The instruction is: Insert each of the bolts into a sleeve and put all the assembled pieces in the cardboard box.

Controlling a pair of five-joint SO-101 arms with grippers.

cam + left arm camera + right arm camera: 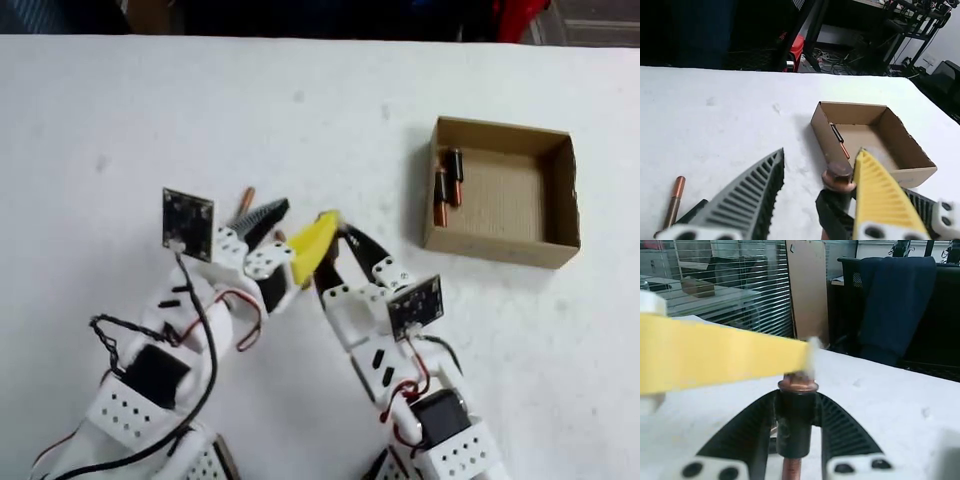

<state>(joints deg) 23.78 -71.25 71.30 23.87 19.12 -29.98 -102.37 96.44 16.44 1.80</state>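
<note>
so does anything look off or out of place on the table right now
Nothing stands out. Two bare copper bolts lie loose on the white table by the left gripper, not yet sleeved; two assembled pieces lie in the cardboard box.

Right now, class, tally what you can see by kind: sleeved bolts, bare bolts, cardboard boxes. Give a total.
Cardboard box: 1
Sleeved bolts: 3 (two boxed, one in the right gripper's jaws)
Bare bolts: 2
Total: 6
</note>
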